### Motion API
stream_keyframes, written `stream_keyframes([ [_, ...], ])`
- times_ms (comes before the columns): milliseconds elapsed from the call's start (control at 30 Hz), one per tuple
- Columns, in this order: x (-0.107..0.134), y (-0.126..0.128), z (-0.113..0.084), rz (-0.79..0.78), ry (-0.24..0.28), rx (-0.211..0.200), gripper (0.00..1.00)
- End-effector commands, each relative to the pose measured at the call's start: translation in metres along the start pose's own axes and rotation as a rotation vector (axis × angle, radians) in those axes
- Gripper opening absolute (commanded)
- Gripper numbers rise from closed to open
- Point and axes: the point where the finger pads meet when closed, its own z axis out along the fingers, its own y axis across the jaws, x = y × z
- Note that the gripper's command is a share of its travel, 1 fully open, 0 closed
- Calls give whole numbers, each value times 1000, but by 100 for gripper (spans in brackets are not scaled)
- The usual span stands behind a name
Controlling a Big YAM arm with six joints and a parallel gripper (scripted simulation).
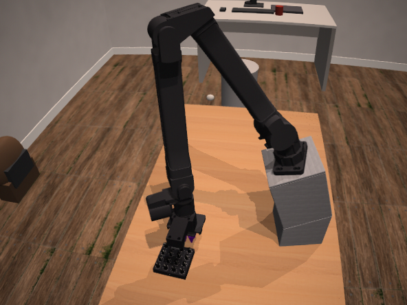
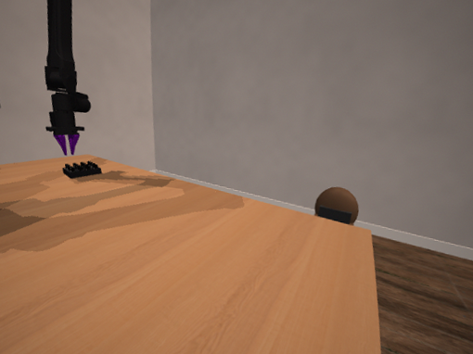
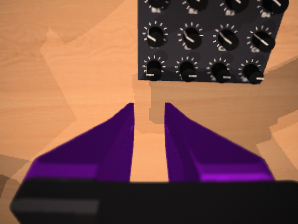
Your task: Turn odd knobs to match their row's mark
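The black knob box stands on the table. In the wrist view its printed names look upright, with rows B, C and D showing and row A out of frame. Knob D1 has its white line toward the lower left. The lines of D2, D3 and D4 lie toward the lower right. The C-row lines run diagonally; their exact marks are hard to tell. My gripper is slightly open and empty, above and just off the box's front edge near D1.
The arm stands on a grey pedestal on the wooden table. Behind the table are a white desk and a pale cylinder. A brown rounded object stands beyond the table.
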Motion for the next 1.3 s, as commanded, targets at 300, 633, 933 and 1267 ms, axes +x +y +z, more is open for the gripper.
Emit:
stream_keyframes([
  [300,-12,-12,-11,-18,-31,38,19],
  [633,-12,-13,-10,-19,-31,39,19],
  [933,-13,-17,-9,-21,-36,48,19],
  [1267,-2,-8,10,-22,-14,18,19],
])
